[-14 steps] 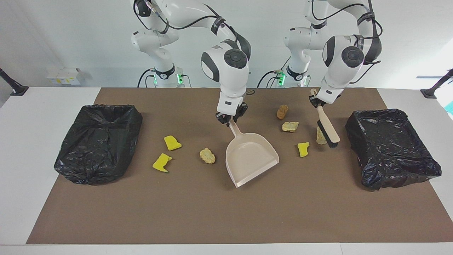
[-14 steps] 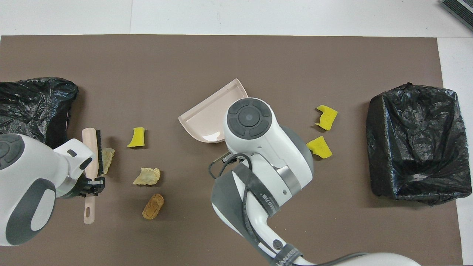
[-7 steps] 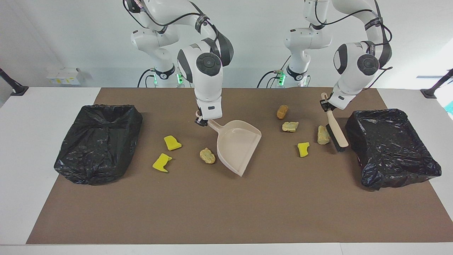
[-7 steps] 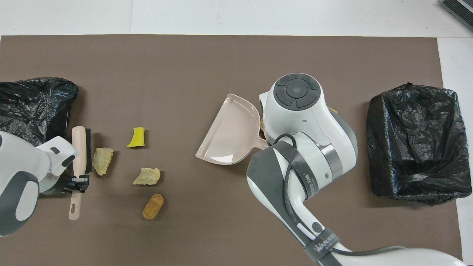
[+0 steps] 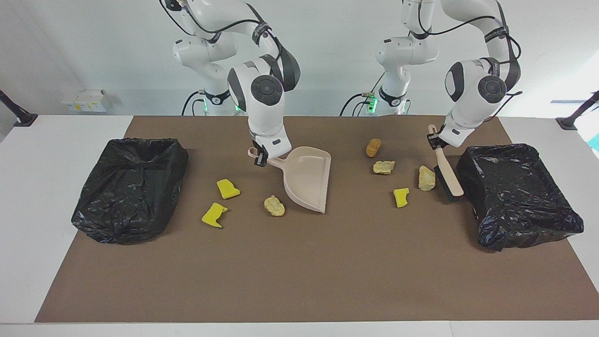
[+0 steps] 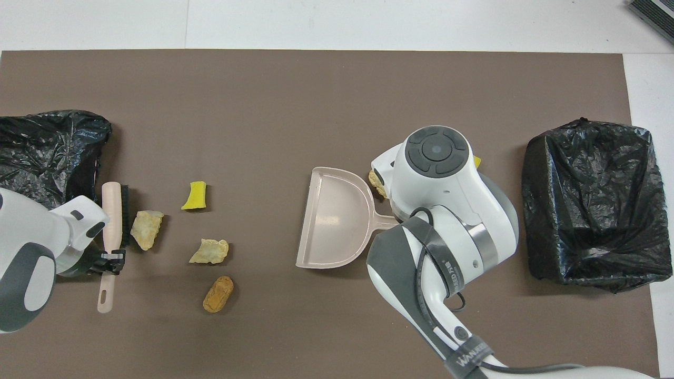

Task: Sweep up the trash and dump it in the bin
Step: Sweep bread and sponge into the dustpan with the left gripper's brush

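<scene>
My right gripper is shut on the handle of the beige dustpan, whose open mouth faces the left arm's end. My left gripper is shut on the handle of the beige brush, bristles down beside a tan lump. More trash lies nearby: a yellow sponge chunk, a tan lump and an orange-brown lump. Toward the right arm's end lie a tan lump and two yellow chunks, mostly hidden under the arm in the overhead view.
Two bins lined with black bags stand on the brown mat: one at the right arm's end, one at the left arm's end, right beside the brush. A white box sits off the mat.
The right gripper carried the dustpan toward the right arm's end and turned its mouth toward the left arm's end. The left gripper shifted the brush toward its bin, uncovering the tan lump.
</scene>
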Controlling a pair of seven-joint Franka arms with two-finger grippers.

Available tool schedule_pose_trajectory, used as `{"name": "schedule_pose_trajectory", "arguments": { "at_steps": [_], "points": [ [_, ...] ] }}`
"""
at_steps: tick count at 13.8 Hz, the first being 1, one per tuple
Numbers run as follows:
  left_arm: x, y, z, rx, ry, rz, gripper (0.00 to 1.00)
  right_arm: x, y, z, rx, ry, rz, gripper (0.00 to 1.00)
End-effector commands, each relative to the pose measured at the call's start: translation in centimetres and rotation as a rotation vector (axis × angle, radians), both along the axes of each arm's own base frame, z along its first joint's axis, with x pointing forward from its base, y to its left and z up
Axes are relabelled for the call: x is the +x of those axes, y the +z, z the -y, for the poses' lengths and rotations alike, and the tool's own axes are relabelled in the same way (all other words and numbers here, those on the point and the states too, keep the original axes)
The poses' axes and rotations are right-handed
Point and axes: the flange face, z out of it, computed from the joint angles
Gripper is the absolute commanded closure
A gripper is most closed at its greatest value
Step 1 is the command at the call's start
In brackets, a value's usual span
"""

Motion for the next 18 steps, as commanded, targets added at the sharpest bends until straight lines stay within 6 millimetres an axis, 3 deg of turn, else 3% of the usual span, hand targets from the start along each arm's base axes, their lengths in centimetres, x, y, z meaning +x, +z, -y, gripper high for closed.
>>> {"name": "schedule_pose_trajectory", "arguments": {
  "at_steps": [1,4,8,11,15,18],
  "points": [
    [0.2,-1.6,2.7,0.012,-0.032,-0.005,1.00,-1.9,-0.6,1.4,0.025,0.121,0.056,1.00],
    [0.6,-2.8,6.7,0.009,-0.095,0.022,1.00,-2.1,-1.4,1.2,0.003,0.198,0.055,1.00],
    [0.3,-2.7,10.8,-0.029,-0.138,0.038,1.00,-2.1,-1.6,1.1,-0.023,0.225,0.064,1.00],
    [-0.6,-2.6,13.7,-0.032,-0.203,0.032,1.00,-2.2,-2.3,0.2,-0.022,0.215,0.068,1.00],
    [-2.9,-2.3,19.2,-0.061,-0.302,0.014,1.00,-2.6,-2.9,-0.2,-0.023,0.206,0.068,1.00],
    [-4.0,-2.2,21.0,-0.067,-0.352,-0.009,1.00,-2.6,-2.9,-0.2,-0.022,0.206,0.069,1.00]
  ]
}}
